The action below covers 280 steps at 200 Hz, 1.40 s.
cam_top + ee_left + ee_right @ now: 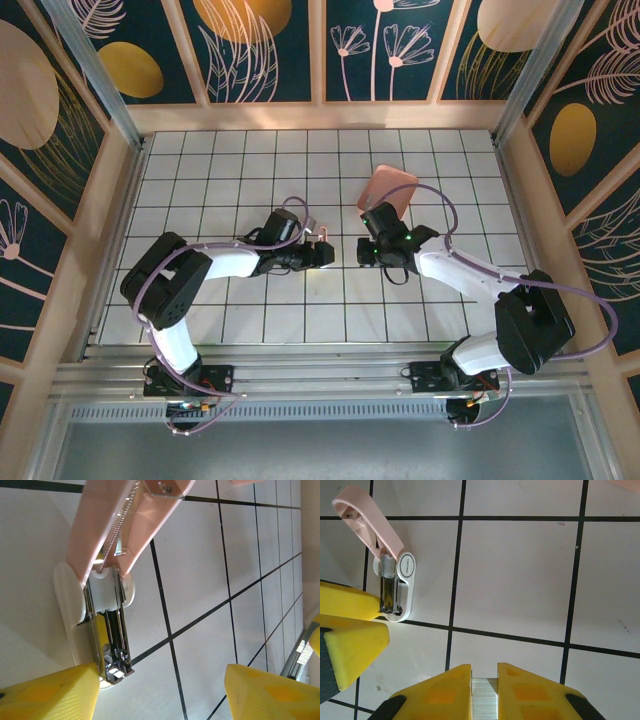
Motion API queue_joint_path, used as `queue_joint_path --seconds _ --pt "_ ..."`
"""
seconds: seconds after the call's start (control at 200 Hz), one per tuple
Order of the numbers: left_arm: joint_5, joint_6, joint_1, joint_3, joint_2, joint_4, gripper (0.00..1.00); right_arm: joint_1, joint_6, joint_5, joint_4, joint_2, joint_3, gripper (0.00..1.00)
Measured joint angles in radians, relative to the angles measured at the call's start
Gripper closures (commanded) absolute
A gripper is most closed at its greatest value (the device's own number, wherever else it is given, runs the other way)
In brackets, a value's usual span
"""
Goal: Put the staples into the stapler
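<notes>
The stapler point(322, 240) lies on the white tiled floor with its pale pink lid hinged up, so the silver channel point(112, 630) is bare. My left gripper point(160, 685) is open. Its left finger point(50, 692) sits against the stapler's front end, and its other finger point(270, 695) is far off to the right. In the right wrist view the stapler point(395, 587) is at the upper left, with the left arm's yellow fingers point(350, 645) beside it. My right gripper point(484, 672) is shut on the staples point(484, 697), a silver ribbed strip, about one tile right of the stapler.
A salmon-pink tray point(388, 188) rests on the floor just behind the right arm. Wooden walls enclose the tiled floor on three sides. Both arms point(250, 262) point(450, 270) reach in toward the middle.
</notes>
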Motion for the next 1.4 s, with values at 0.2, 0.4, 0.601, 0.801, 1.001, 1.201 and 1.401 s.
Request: queue_joint_path --seconds 0.2,0.4,0.601,0.801,1.001,1.201,1.401 --pt "0.023 -0.002 -0.002 0.01 0.019 0.016 0.33 0.002 0.0 0.001 0.003 0.0 0.0 0.83" --pt "0.033 -0.003 -0.006 0.017 0.031 0.038 0.32 0.006 -0.001 0.005 0.004 0.0 0.0 0.83" --pt "0.004 0.022 -0.008 0.017 0.002 0.018 0.24 0.019 -0.009 0.023 0.01 0.002 0.007 0.83" --pt "-0.079 0.055 0.038 -0.034 -0.207 0.005 0.17 0.05 -0.041 0.056 0.072 0.054 0.068 0.83" --pt "-0.245 0.097 0.13 -0.191 -0.455 0.037 0.05 0.105 -0.063 0.084 0.168 0.145 0.104 0.83" --pt "-0.432 0.106 0.132 -0.352 -0.605 0.092 0.01 0.152 -0.062 0.116 0.253 0.222 0.113 0.82" --pt "-0.543 0.106 0.132 -0.416 -0.64 0.117 0.01 0.182 -0.062 0.137 0.306 0.255 0.113 0.82"
